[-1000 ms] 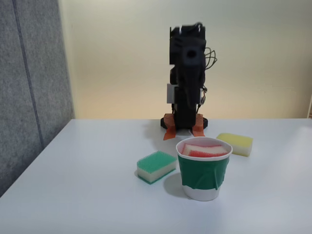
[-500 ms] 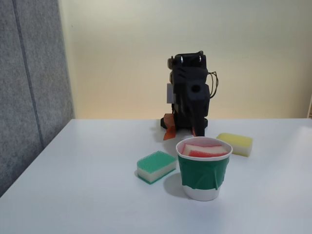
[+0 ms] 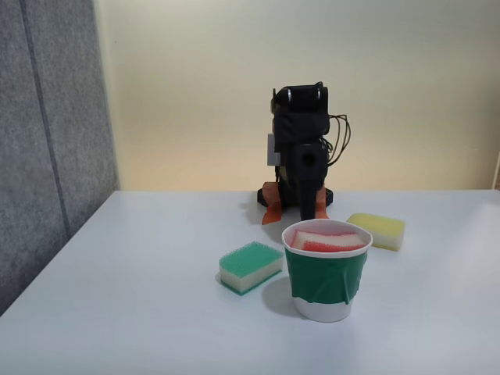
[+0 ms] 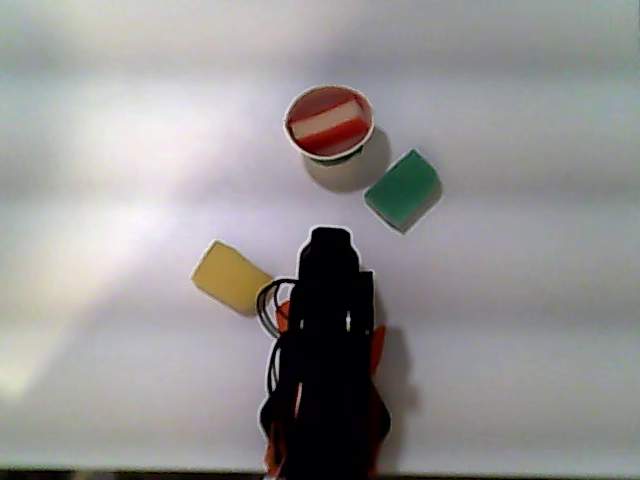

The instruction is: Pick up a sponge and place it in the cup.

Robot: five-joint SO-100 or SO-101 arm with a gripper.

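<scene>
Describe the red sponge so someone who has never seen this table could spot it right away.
Start at the black arm at the back of the white table. In front of it in the fixed view stands the cup, white paper with a dark green band. The sponge sits inside it, showing a red scouring top and cream foam, while the green sponge and yellow sponge lie on the table.

The black robot arm [image 3: 301,148] has folded down since one second ago, when it stood taller. Its front part now points lower, toward the white table [image 3: 141,312].
</scene>
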